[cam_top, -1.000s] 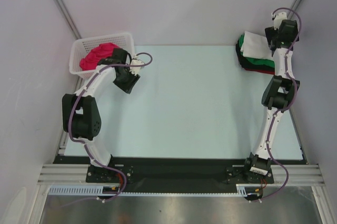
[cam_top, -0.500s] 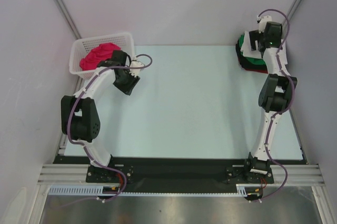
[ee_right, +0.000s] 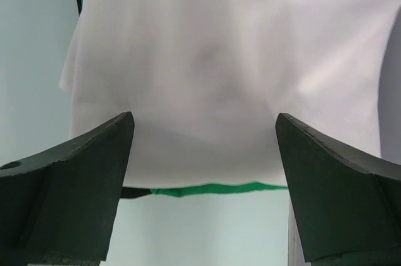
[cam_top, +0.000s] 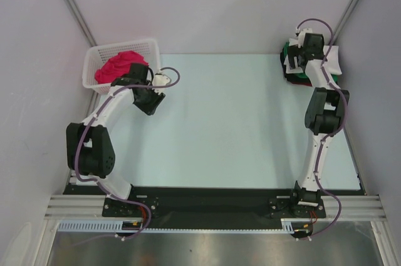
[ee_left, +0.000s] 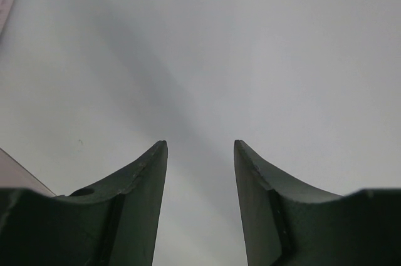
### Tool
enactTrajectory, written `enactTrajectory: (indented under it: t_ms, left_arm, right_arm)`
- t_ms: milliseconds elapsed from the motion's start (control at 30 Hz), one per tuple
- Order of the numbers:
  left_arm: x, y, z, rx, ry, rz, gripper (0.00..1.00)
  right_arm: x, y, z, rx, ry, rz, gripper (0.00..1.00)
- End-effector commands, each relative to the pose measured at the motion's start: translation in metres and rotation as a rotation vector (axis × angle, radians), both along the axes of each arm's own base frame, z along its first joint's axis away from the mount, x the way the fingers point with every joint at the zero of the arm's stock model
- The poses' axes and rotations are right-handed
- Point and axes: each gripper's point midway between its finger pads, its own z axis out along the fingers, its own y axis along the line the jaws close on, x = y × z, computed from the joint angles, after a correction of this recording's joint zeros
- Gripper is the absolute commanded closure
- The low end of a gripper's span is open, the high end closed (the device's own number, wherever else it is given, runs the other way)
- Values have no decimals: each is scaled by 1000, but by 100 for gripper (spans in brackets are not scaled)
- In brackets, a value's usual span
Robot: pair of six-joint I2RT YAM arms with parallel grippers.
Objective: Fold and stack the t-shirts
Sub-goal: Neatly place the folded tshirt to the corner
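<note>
Right wrist: right gripper (ee_right: 203, 122) jaws wide apart, empty, now over white shirt (ee_right: 238, 59) atop far-right stack (cam_top: 294, 77), having swung in from beside it. Left gripper (ee_left: 200, 144) half apart, empty, near basket (cam_top: 125, 46) with magenta shirt (cam_top: 119, 66). Likely: stack tidying, one shirt pending.

2 arms: L arm (cam_top: 94, 147), R arm (cam_top: 322, 116). 2 grippers, 1 per arm: L gripper (ee_left: 200, 147), R gripper (ee_right: 203, 119), 2 fingers ea. 1 basket (cam_top: 122, 44). 1 table (cam_top: 225, 122). Shirts: at least 4 seen. 1 magenta shirt (cam_top: 116, 67) in basket. Stack far R: 1 white shirt (ee_right: 225, 59) on top, 1 green shirt (ee_right: 207, 188) under it, 1 dark layer (cam_top: 283, 69) at edge. Rest of stack hidden by R arm, can't count.
</note>
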Motion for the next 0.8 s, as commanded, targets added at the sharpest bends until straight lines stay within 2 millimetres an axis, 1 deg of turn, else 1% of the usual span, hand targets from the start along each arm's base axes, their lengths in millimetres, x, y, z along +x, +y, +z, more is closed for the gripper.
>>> enactTrajectory:
  t_ms: [0,67,100,133,167,200,233,267,300,333,367,400,433,467,500,533,567,600,633,667,700,767]
  left_arm:
    - [4,-5,29,-33,-100,-35,47]
    - [2,-6,32,-40,-111,-35,46]
    - [-1,-6,33,-48,-117,-39,46]
    - [-3,-7,35,-53,-126,-39,43]
    - [-3,-8,35,-61,-135,-42,41]
    - [-8,-9,36,-72,-143,-44,39]
    - [-11,-9,36,-79,-148,-45,29]
    - [-9,-9,38,-87,-169,-42,25]
    - [-16,-10,36,-102,-173,-43,25]
    - [-18,-10,35,-113,-178,-34,24]
    - [-17,-9,36,-125,-194,-27,23]
    - [-23,-9,34,-138,-196,-27,21]
    - [-26,-11,32,-158,-196,-24,0]
    - [-28,-11,31,-170,-200,-19,0]
    - [-33,-11,27,-179,-209,-19,0]
    - [-35,-12,26,-192,-213,-15,0]
    - [-33,-11,28,-199,-236,-10,0]
    - [-38,-11,23,-205,-236,-5,0]
    - [-40,-12,22,-216,-239,-2,0]
    - [-39,-13,23,-230,-252,-3,0]
    - [-44,-14,19,-243,-249,-1,0]
    - [-43,-16,19,-264,-263,21,0]
  right_arm:
    - [-10,3,118,53,-215,-28,0]
    - [-19,8,133,96,-235,-30,0]
    - [-27,10,132,119,-230,-37,0]
    - [-38,14,157,160,-279,-45,0]
    - [-45,22,165,192,-299,-27,0]
    - [-53,25,171,222,-313,-32,0]
    - [-71,32,179,280,-340,-49,0]
    - [-79,39,182,330,-355,-42,0]
    - [-88,44,184,370,-371,-44,0]
    - [-101,51,161,417,-350,-41,0]
    - [-118,61,181,489,-406,-33,0]
    - [-130,67,178,515,-415,-32,0]
    - [-140,72,175,542,-426,-34,0]
    - [-153,81,144,592,-397,-52,0]
    - [-170,89,160,616,-448,-33,0]
    - [-176,95,164,637,-485,-15,0]
    - [-192,106,132,683,-432,-23,0]
    - [-205,114,143,700,-467,3,0]
    - [-215,120,136,716,-465,11,0]
    - [-221,124,134,728,-481,21,0]
    - [-238,135,117,749,-461,29,0]
    - [-251,142,109,761,-463,36,0]
